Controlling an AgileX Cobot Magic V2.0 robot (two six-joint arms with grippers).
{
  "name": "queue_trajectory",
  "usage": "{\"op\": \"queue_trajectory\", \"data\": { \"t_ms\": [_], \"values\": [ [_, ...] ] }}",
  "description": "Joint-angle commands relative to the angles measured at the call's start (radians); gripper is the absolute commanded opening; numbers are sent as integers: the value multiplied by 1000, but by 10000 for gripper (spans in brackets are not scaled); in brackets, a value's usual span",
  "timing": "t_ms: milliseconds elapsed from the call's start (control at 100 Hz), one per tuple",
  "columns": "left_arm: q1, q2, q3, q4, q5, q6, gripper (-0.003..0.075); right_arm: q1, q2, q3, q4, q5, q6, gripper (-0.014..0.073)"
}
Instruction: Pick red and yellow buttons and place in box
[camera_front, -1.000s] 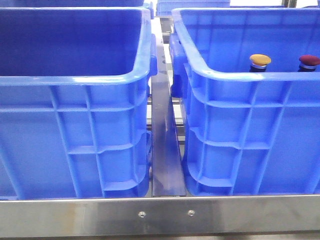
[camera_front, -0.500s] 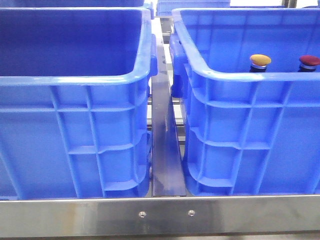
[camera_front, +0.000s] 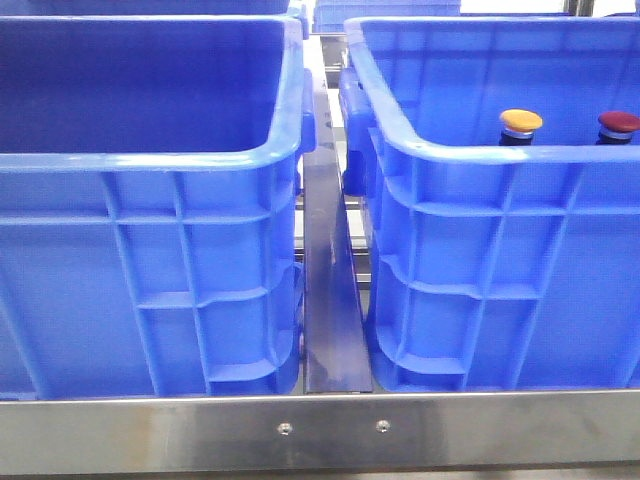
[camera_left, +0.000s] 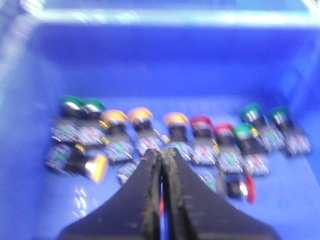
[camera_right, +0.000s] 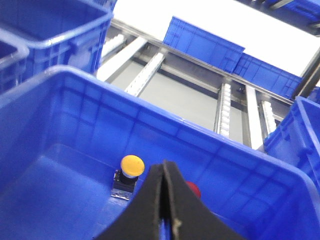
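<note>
Standing upright in the right-hand blue crate (camera_front: 470, 250), the yellow button (camera_front: 520, 122) and the red button (camera_front: 618, 124) point their domed caps up, long axes vertical, the red one to the right of the yellow and apart from it. Over that crate the right gripper (camera_right: 163, 187) has its fingers pressed together on nothing. The left gripper (camera_left: 161, 172), jaws likewise touching and empty, hangs over a blurred row of lying push buttons (camera_left: 170, 137) in the left-hand blue crate (camera_front: 140, 250).

Red button (camera_right: 193, 189) half hidden behind right pincer (camera_right: 164, 172); left wrist view blurred.
</note>
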Motion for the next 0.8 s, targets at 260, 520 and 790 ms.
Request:
{"op": "queue_trajectory", "data": {
  "t_ms": [260, 520, 790],
  "values": [
    [9, -276, 114, 9, -159, -12, -20, 1, -265, 111, 121, -24, -2, -94],
    [9, -407, 185, 13, -148, -12, -20, 1, -402, 166, 173, -35, -2, -94],
    [9, -415, 186, 9, -138, -12, -20, 1, -406, 167, 263, -33, -2, -94]
  ]
}}
